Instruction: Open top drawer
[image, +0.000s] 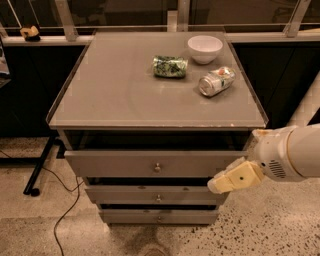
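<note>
The top drawer (125, 164) is the widest grey front, just under the cabinet top, with a small round metal knob (157, 167) at its centre. It stands pulled out a little, with a dark gap above it. My gripper (222, 185) comes in from the right on a white arm. Its cream tip lies in front of the right end of the top drawer front, to the right of the knob and slightly below it. It holds nothing that I can see.
Two narrower drawers (155, 196) sit below. On the cabinet top (110, 90) lie a white bowl (205, 48), a green packet (169, 66) and a tipped can (216, 81). A black stand leg and cable (40, 172) lie on the floor at left.
</note>
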